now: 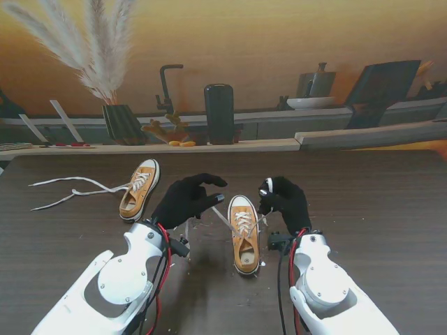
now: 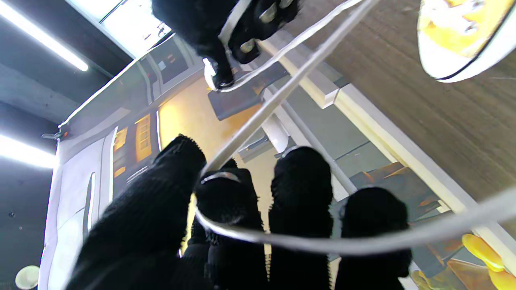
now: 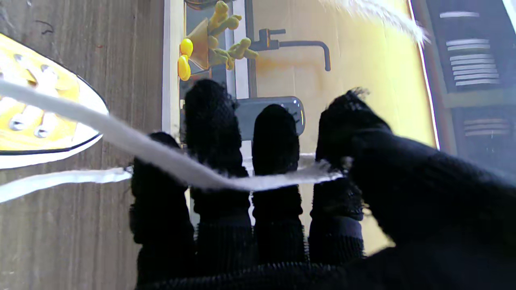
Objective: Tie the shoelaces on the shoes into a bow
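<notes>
Stand view, frame centre: my left hand (image 1: 187, 199) pinches one lace (image 1: 222, 218) of the shoe (image 1: 244, 234). Right hand (image 1: 285, 201) is closing on the other lace (image 3: 225, 181).

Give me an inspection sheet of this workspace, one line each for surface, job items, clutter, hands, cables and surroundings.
Surface: dark wood-grain table, small white specks near the shoes.
Job's things: near shoe between the hands, laces pulled out to both sides, no bow yet; far shoe on the left, untied, its loose laces trailing left.
Clutter: nothing seen beyond the specks.
Hands: left hand pinches one lace end; right hand is closing on the other lace.
Cables: red and black wires along both wrists.
Surroundings: printed kitchen backdrop behind the table.
</notes>
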